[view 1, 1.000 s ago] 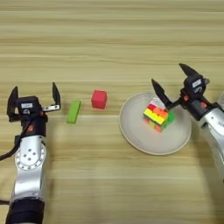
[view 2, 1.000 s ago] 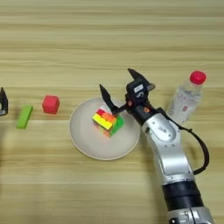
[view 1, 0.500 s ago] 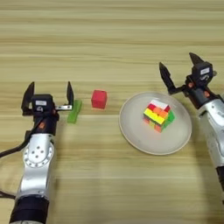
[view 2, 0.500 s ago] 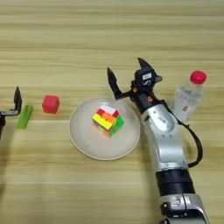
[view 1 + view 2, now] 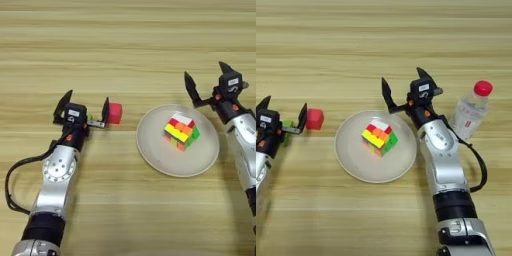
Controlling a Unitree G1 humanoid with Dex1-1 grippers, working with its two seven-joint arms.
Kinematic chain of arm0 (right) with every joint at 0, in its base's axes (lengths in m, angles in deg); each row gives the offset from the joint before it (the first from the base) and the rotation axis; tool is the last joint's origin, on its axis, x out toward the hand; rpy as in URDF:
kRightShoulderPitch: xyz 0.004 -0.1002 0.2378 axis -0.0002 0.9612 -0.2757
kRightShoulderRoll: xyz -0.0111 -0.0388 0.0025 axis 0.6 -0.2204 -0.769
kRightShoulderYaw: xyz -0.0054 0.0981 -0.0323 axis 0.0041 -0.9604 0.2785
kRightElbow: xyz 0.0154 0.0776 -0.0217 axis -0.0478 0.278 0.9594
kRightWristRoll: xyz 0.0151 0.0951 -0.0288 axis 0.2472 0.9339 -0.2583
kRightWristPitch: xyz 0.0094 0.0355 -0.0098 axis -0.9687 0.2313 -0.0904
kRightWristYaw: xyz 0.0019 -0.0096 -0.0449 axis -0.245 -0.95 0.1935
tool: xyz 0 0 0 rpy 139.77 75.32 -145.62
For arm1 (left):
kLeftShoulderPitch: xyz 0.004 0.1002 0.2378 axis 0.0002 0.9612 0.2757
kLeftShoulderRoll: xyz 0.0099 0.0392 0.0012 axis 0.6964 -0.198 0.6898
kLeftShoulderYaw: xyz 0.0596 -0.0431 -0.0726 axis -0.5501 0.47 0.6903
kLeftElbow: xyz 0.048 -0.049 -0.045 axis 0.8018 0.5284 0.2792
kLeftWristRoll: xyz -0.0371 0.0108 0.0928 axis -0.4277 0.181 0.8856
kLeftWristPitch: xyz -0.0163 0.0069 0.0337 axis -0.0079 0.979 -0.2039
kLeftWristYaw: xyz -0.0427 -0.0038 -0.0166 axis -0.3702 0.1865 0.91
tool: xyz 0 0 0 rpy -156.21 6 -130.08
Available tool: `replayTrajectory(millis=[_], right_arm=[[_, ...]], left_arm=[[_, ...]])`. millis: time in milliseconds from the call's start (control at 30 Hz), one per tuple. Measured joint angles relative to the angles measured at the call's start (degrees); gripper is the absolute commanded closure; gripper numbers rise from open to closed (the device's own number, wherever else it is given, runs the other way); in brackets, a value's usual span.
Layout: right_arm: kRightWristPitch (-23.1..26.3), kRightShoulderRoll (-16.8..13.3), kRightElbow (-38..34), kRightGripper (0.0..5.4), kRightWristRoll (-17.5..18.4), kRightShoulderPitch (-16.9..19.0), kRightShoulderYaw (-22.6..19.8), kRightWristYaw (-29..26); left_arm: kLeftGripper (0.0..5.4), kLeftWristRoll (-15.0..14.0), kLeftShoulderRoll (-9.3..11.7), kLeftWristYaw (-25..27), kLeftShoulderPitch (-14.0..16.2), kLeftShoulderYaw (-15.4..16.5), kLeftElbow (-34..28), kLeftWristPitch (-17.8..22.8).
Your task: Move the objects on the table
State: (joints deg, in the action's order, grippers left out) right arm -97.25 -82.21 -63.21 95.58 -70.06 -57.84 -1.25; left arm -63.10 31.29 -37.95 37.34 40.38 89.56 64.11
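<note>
My left gripper (image 5: 84,106) stands open over the flat green bar (image 5: 287,123), which shows only as a sliver between its fingers. The small red cube (image 5: 115,113) sits just right of the gripper's right finger, close to it or touching. The multicoloured puzzle cube (image 5: 181,131) rests in the middle of the round white plate (image 5: 150,149). My right gripper (image 5: 403,84) is open and hovers over the plate's far rim, apart from the puzzle cube. All of this lies on the wood-grain table (image 5: 125,45).
A clear plastic bottle with a red cap (image 5: 471,112) stands upright just right of my right arm, close to its forearm. The plate lies between the two arms.
My left gripper has moved right, from left of the green bar to over it, next to the red cube. My right gripper has drawn back from the puzzle cube toward the plate's far rim.
</note>
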Motion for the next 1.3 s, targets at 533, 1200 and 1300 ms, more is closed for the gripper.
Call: replayTrajectory(millis=[533,1200,1300], right_arm=[[-0.7,0.3,-0.1,0.06,-0.2,1.0,0.1,0.8],[-0.7,0.3,-0.1,0.00,-0.2,1.6,0.0,0.8],[-0.7,0.3,-0.1,0.00,-0.2,1.6,0.0,0.8]], left_arm=[[0.00,1.4,-2.3,1.9,-6.4,-3.3,10.8,0.5],[0.31,2.2,-4.5,0.8,-10.9,-3.1,26.2,-5.1],[0.82,2.1,-4.6,0.8,-11.0,-2.7,26.7,-5.6]])
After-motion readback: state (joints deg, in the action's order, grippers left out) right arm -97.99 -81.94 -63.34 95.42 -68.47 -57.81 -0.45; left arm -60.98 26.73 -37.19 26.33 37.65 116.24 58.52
